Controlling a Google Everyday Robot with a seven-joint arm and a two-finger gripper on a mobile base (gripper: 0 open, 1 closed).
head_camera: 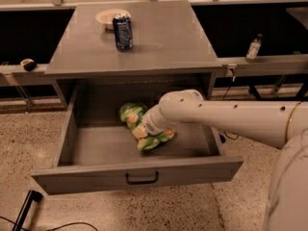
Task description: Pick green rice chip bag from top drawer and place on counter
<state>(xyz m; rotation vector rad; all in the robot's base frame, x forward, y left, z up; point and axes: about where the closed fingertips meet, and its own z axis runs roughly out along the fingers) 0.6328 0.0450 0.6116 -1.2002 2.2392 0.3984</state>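
Observation:
The green rice chip bag (pixel 131 113) lies crumpled on the floor of the open top drawer (pixel 72 179), near its middle. My gripper (pixel 146 130) reaches down into the drawer from the right and sits right on the bag, over its middle part. The white arm (pixel 231 119) and wrist hide most of the gripper. The bag's two ends stick out to the upper left and lower right of the wrist. The grey counter (pixel 163 47) is above the drawer.
A blue soda can (pixel 122 32) stands on the counter's front half, just left of the middle, with a pale plate (pixel 107 17) just behind it. A small bottle (pixel 253 47) stands on a ledge to the right. The drawer's black handle (pixel 141 178) faces the camera.

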